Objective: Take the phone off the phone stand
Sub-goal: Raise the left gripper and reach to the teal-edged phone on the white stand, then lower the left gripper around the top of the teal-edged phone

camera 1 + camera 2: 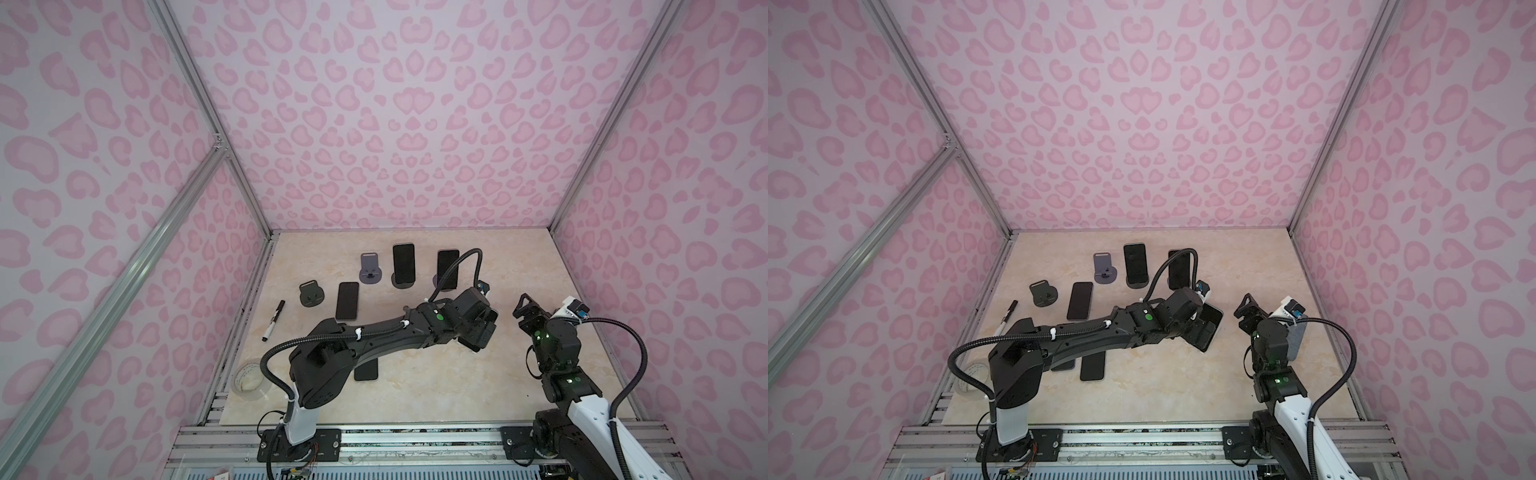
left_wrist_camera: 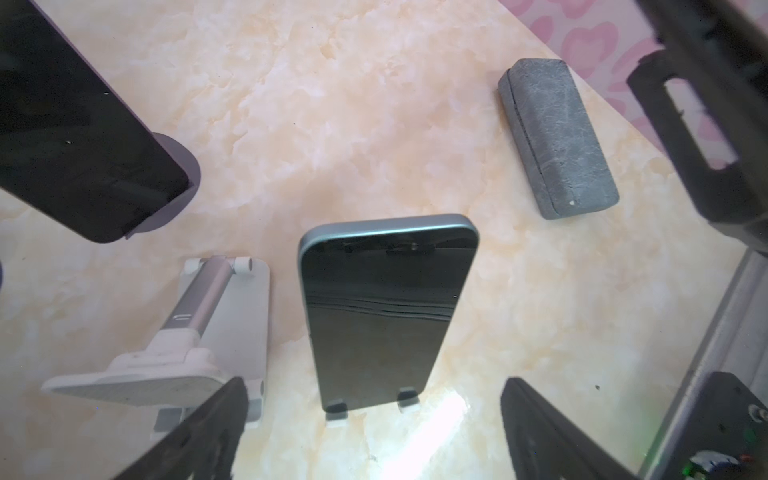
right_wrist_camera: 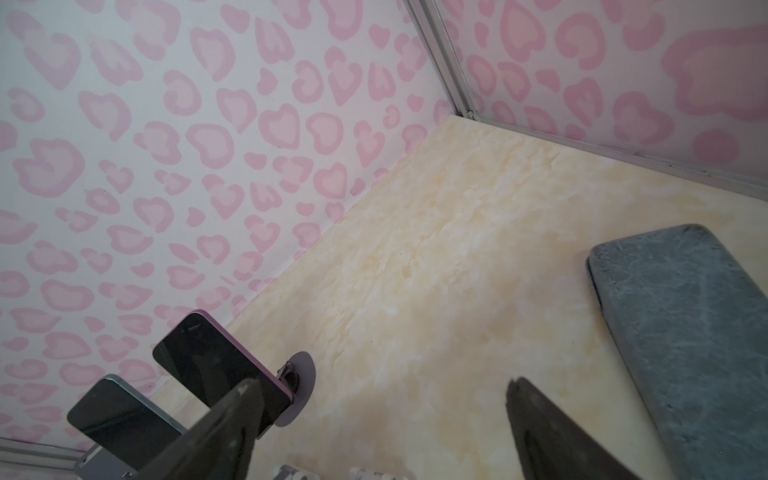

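1. Between the spread fingers of the left gripper (image 2: 374, 388), seen from the left wrist, the phone (image 2: 386, 316) stands upright with its dark screen facing the camera
2. Its lower edge rests in the two small lips of the phone stand (image 2: 336, 415); the remainder of that stand is hidden behind it, and the phone seems to lean back slightly, though the angle is hard to judge
3. The left gripper is spread wide and holds nothing: bare counter (image 2: 353, 124) shows between each finger and the phone's sides
4. Just beside the phone sits an empty white stand (image 2: 199, 332); a second phone (image 2: 75, 137) leans on a round purple base (image 2: 185, 195) near it
5. A grey case (image 2: 557, 137) lies flat on the counter, well apart from the phone
6. The right gripper (image 3: 382, 384) is also spread wide and empty, hanging over bare counter with the grey case near one finger
7. In a top view, a marker (image 1: 273, 320), a roll of tape (image 1: 249, 380) and a flat phone (image 1: 347, 301) lie toward the counter's left side
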Available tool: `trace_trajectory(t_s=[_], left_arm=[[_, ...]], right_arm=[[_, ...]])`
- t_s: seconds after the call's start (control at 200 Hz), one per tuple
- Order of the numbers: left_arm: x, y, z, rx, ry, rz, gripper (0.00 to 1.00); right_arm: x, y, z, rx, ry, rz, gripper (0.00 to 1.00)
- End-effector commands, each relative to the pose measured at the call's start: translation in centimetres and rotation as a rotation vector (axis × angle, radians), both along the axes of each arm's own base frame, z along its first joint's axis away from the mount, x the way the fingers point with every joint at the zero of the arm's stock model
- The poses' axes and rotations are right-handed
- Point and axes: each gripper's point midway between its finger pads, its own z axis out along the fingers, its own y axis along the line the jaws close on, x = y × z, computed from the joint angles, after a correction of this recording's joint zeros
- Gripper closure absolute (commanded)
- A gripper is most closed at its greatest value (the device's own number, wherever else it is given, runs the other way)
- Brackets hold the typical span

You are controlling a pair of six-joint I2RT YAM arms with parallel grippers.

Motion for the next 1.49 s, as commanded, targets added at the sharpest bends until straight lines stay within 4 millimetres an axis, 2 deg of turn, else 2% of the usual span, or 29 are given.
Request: trace_trajectory(t_s=[0.0, 0.175, 0.39, 0.64, 1.49], left_arm=[[1.0, 0.2, -0.2, 0.024, -0.027, 0.041, 0.02], [0.4, -1.3, -0.9, -0.004, 0.013, 0.005, 0.02], [-0.5, -2.4, -0.8, -0.021, -0.001, -0.020, 0.02], [0.4, -2.2, -1.0, 0.003, -0.024, 0.018, 0.02], [0.5, -3.6, -4.1, -0.014, 0.066, -0.046, 0.02]], right_arm=[[-0.1, 0.0, 0.3, 0.011, -0.020, -0.002, 0.06], [-0.2, -0.1, 0.3, 0.013, -0.024, -0.004, 0.06], [-0.1, 0.2, 0.5, 0.018, -0.030, 0.012, 0.06], [-0.2, 0.1, 0.5, 0.016, -0.031, 0.003, 0.06], [0.0, 0.2, 0.3, 0.019, -0.026, 0.009, 0.06]])
